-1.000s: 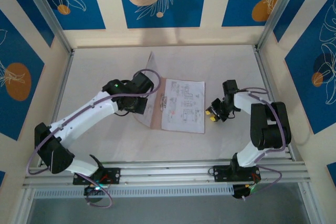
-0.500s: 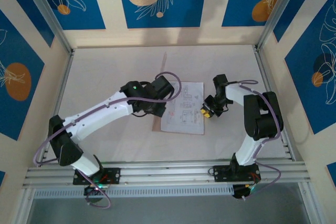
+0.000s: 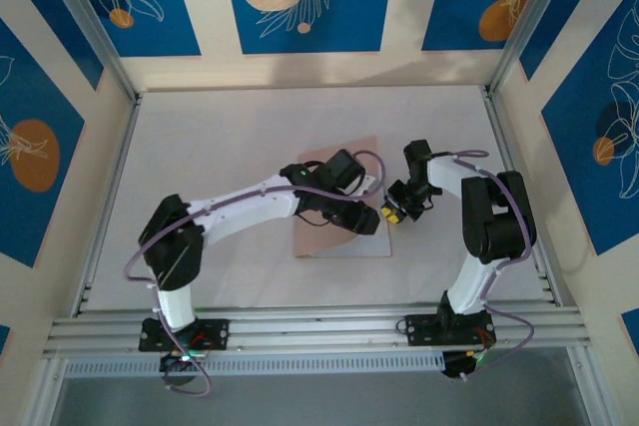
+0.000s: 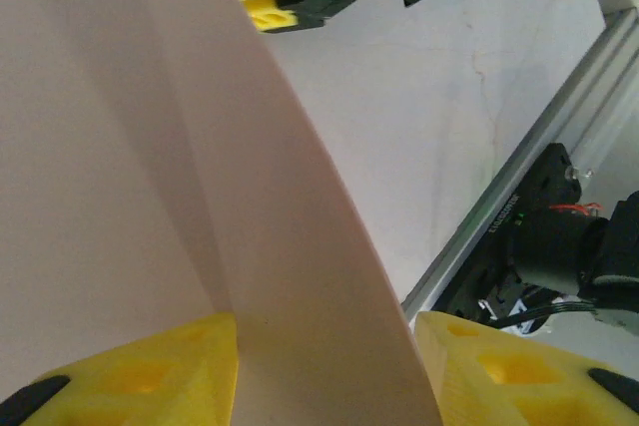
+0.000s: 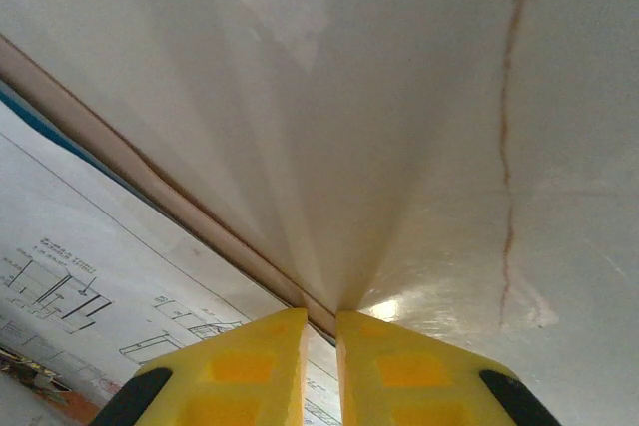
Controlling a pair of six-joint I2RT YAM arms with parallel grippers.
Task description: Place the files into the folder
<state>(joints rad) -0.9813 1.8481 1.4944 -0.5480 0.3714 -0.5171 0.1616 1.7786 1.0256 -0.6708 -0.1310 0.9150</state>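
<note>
The pinkish-tan folder (image 3: 321, 238) lies mid-table with its cover bent over to the right, still raised above the files. My left gripper (image 3: 366, 219) reaches across it near the right edge. In the left wrist view the cover (image 4: 150, 147) runs between the fingers of the left gripper (image 4: 327, 376), which stand wide apart and open. My right gripper (image 3: 393, 213) sits at the folder's right edge. In the right wrist view that gripper (image 5: 321, 346) is shut on the tan folder edge (image 5: 150, 182). A white printed sheet (image 5: 100, 276) and a sliver of the blue sheet (image 5: 30, 112) lie beside that edge.
The white table (image 3: 230, 127) has free room behind and to the left of the folder. An aluminium rail (image 3: 319, 326) runs along the near edge, and patterned walls enclose the other sides. The right gripper's yellow fingers (image 4: 268, 7) appear at the top of the left wrist view.
The left arm swung the folder cover from upright over to the right, but not yet down onto the printed sheets. The right gripper moved in to the folder's right edge and stayed there.
</note>
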